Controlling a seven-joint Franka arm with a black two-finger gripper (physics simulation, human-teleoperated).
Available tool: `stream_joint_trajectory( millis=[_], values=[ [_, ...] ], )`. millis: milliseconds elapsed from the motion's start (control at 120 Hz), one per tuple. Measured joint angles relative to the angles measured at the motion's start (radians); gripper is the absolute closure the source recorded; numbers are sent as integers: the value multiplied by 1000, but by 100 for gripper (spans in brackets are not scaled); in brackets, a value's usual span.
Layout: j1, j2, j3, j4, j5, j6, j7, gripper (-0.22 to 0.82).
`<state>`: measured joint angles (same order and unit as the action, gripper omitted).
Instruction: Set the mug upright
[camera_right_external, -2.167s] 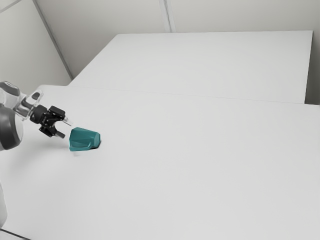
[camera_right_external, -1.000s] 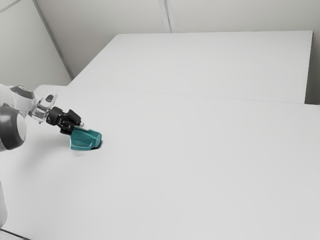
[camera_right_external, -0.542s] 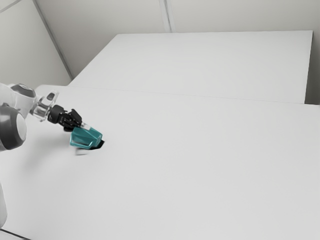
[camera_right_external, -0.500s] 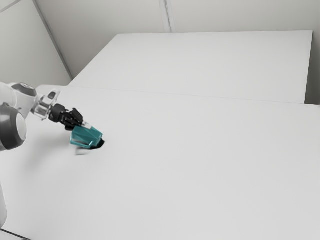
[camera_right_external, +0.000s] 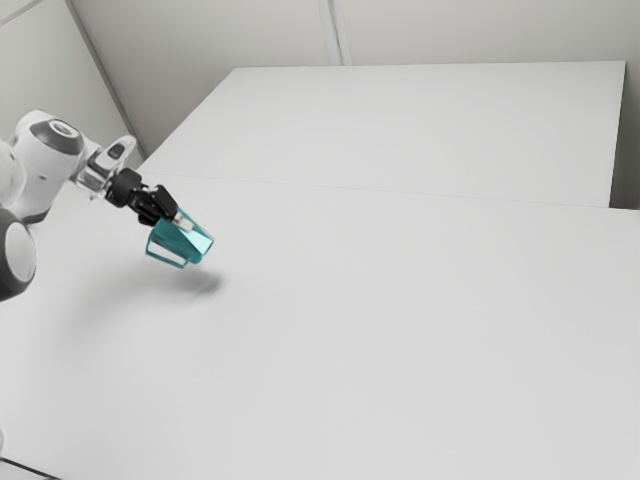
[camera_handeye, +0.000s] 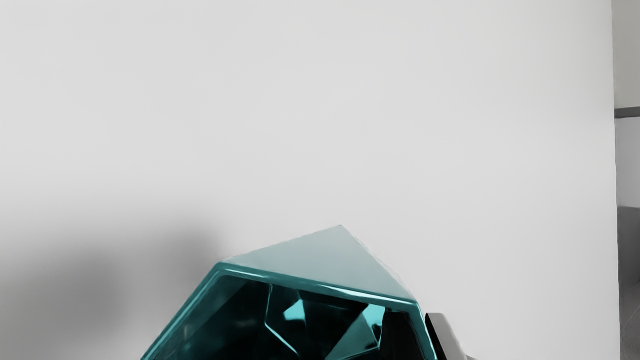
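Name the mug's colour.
Teal, glossy; it shows best in the wrist view, where the mug's rim is close.

Bright, even light, source direction can't be told; exterior view has a pale, low-contrast table (camera_right_external: 400, 340), a soft-edged shadow (camera_right_external: 208, 284) at about 5 o'clock from the mug (camera_right_external: 192, 240), fainter shade (camera_right_external: 120, 297) spreading toward 8 o'clock. Wrist view: broad, diffuse dark patch (camera_handeye: 75, 295) beside the mug, pale glints along its rim (camera_handeye: 320, 288), teal reflections in a near-black interior (camera_handeye: 225, 320).
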<state>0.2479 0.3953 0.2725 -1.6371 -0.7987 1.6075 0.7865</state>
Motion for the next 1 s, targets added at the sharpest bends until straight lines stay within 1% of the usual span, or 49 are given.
stream_joint_trajectory(
  millis=[125,242,500,742,1000],
  values=[
    [-8,-69,-86,-31,133,58,-32,78],
    [-25,-106,-120,-73,235,114,-69,78],
    [-144,-165,-138,-110,455,223,-166,78],
    [-196,-183,-141,-164,563,303,-263,78],
    [-241,-172,-141,-190,608,384,-356,78]
  ],
)
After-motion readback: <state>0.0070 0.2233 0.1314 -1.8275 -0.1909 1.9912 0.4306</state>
